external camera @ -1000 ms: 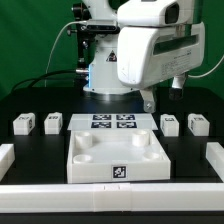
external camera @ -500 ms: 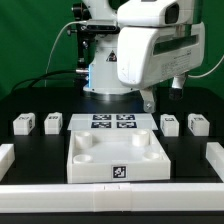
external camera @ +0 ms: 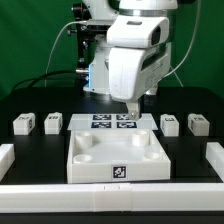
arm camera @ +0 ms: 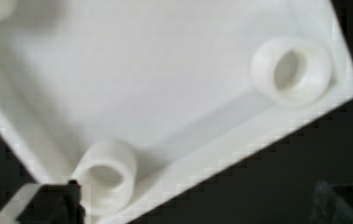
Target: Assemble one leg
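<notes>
Four small white legs with tags lie in a row on the black table, two at the exterior view's left and two at its right. The large white tray with round corner sockets sits in the middle front. My gripper hangs above the tray's back edge and the marker board, holding nothing. In the wrist view the tray fills the picture with two sockets. The gripper is open, its dark fingertips far apart. No leg shows in the wrist view.
White rails lie along the table's left side, right side and front. The robot base and cables stand behind the marker board, before a green backdrop.
The arm has swung toward the exterior view's left and turned. The gripper has come down a little, from beside the marker board to over the tray's back edge.
</notes>
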### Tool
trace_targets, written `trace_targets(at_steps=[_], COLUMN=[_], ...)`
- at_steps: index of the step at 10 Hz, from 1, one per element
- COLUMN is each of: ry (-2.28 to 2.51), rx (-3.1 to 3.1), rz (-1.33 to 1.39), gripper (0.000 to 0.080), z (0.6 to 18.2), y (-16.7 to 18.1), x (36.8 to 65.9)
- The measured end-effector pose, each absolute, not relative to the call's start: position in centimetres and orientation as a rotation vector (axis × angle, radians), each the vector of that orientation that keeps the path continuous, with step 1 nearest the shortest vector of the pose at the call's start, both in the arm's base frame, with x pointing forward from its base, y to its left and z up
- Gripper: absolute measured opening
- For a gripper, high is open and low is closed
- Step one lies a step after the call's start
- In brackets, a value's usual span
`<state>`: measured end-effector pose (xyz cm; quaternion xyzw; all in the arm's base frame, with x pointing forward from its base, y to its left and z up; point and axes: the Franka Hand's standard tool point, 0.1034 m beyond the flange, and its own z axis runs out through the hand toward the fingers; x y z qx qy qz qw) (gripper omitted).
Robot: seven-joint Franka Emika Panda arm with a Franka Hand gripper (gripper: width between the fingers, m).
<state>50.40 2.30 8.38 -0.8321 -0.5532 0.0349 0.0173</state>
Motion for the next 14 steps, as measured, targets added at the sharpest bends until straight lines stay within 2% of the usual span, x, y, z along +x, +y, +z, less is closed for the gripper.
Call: trace_targets(at_steps=[2, 6, 7, 9, 12, 14], ry=[-1.705, -1.719, -1.868, -1.974, -2.222, -2.218], rx=[-2.578, -2.572, -2.468, -2.358, -2.101, -2.079], rz=[0.132, 0.126, 0.123, 0.157, 0.174, 0.187], gripper=[0.065, 0.065, 0.065, 0.065, 0.065, 0.065], z=[7.4, 7.5, 7.3, 6.5, 4.8, 4.0], y=[0.8, 1.0, 0.5, 0.1, -0.7, -2.0], x=[48.6, 49.0, 48.4, 46.7, 45.4, 44.7])
